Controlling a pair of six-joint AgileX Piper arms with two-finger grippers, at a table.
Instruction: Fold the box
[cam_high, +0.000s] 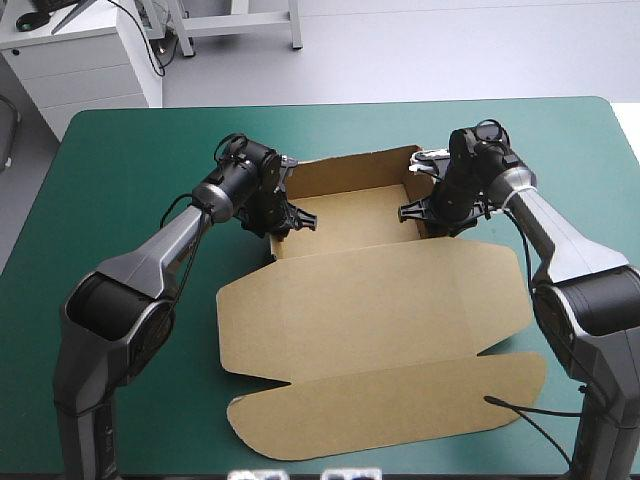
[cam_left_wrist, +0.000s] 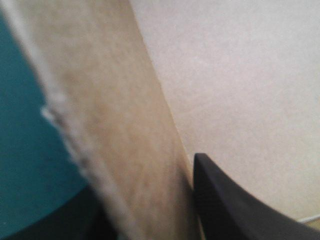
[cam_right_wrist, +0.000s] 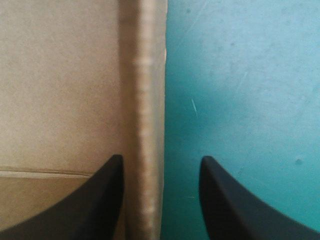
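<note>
Counter (cam_high: 110, 170), teal-green.
Left pincer (cam_high: 288, 218), left of centre: fingers (cam_left_wrist: 235, 205) apart astride the tray's left wall, one mostly hidden behind it.
Box (cam_high: 370, 300), brown, mid-frame: tray walls raised at upper centre, lid flat below.
Right pincer (cam_high: 425, 212), right of centre: spread, right wall between.

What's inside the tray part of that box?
Only a bare brown floor shows inside the box. One finger of the right gripper reaches in over the wall. The left gripper hides part of the left side.
</note>
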